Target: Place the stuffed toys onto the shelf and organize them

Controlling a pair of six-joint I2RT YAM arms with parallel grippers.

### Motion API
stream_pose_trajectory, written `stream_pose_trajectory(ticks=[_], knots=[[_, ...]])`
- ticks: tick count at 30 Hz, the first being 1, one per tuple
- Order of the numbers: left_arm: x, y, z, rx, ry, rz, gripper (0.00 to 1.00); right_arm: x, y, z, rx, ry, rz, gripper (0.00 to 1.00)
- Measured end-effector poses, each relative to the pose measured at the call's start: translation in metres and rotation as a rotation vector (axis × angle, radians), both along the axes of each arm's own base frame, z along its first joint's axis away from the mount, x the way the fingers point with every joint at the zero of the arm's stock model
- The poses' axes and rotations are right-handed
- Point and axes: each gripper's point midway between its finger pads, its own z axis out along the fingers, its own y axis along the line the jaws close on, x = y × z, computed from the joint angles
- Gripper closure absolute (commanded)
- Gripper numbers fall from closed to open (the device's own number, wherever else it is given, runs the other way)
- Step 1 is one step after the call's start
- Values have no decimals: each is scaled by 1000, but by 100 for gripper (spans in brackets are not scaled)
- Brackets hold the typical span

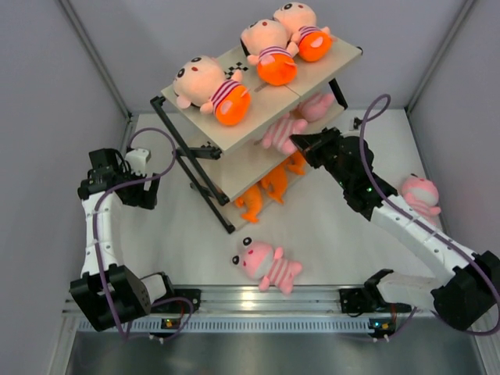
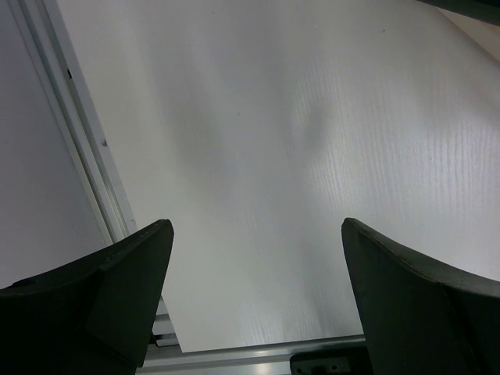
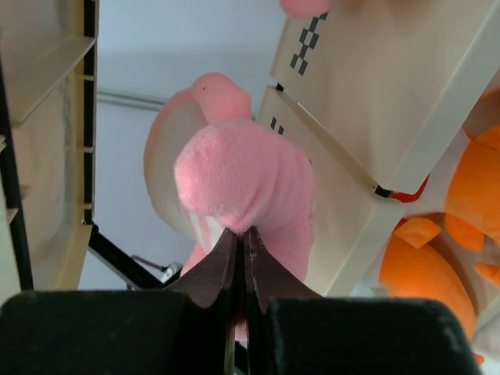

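White table (image 1: 344, 226) boxed in by plain grey walls, with an aluminium rail (image 1: 266, 295) along the near edge.

By the left edge, left gripper (image 2: 258, 234) over bare table, fingers set wide apart, nothing between them.

Toward the far edge and angled across the table, the shelf (image 1: 262, 117): three beige boards on a black frame. On the top board, three dolls lying in a row: left doll (image 1: 211, 92), middle doll (image 1: 268, 53) and right doll (image 1: 303, 31), each in a striped shirt and orange bottom. On the bottom board, orange creatures (image 1: 266, 187), partly hidden under the board above.

On open table by the middle of the near edge, a pink striped animal (image 1: 269, 266), lying flat and well apart from the shelf.

At the middle board, two pink toys. At its right-hand side, a pink plush (image 3: 242, 180) pinched by the right gripper (image 3: 241, 246), fingers pressed together on a fold of it. Toward the board's far end, a second pink plush (image 1: 316, 105).

Near the right edge, a last pink animal (image 1: 420, 194) on the table, just beside the right arm.
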Motion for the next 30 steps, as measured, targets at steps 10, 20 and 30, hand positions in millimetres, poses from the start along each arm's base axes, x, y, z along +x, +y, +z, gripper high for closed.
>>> stream_pose_trajectory(ticks=[10,20,30], knots=[[-1,-5,10,-8,-42,-12,5,23,0,-14,55,48,-120,100],[-2,-6,11,-8,-46,-13,5,41,2,-39,61,106,-169,100],[-2,-6,11,-8,-46,-13,5,54,-8,-35,81,108,-219,100]])
